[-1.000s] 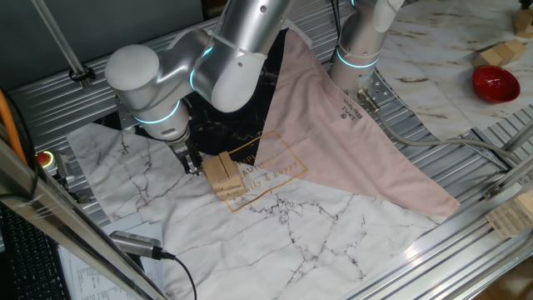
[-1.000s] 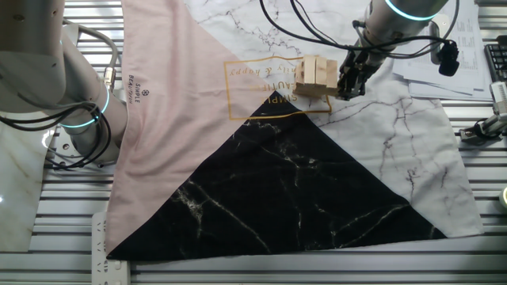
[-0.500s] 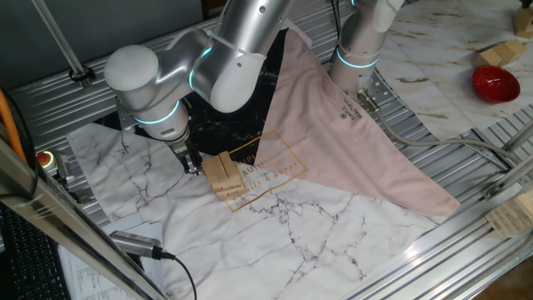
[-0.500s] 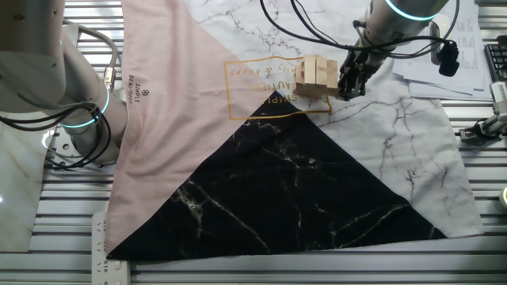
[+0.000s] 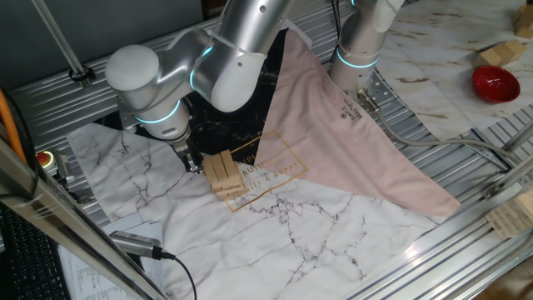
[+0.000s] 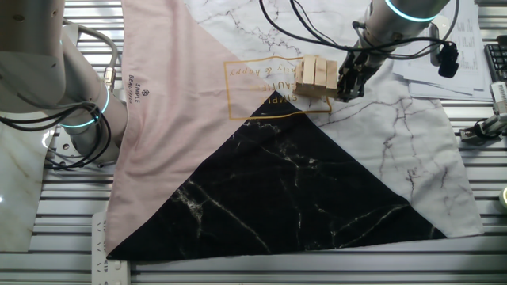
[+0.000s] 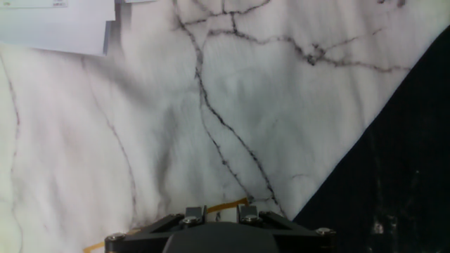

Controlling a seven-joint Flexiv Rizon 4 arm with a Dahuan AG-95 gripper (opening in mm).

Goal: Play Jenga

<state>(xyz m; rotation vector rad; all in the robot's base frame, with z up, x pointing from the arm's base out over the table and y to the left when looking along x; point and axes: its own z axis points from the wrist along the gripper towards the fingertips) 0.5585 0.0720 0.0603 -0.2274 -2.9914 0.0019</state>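
Observation:
The Jenga (image 5: 223,173) is a small tower of light tan wooden bars on the marbled cloth, over the gold printed frame. It also shows in the other fixed view (image 6: 317,75). My gripper (image 5: 193,162) is low at the tower's left side, fingertips close to or touching it; in the other fixed view the gripper (image 6: 348,84) is at the tower's right side. The fingers stand close together and hold nothing. The hand view shows only the cloth, some papers and the finger bases (image 7: 195,213); the tower is out of that view.
A pink, black and white marbled cloth (image 6: 261,158) covers the table. A second arm's base (image 6: 79,111) stands at the cloth's edge. A red bowl (image 5: 495,83) and wooden pieces (image 5: 500,54) lie far right. Papers (image 7: 56,24) lie beyond the cloth.
The gripper has edged a little closer against the tower's side. The tower looks almost unmoved.

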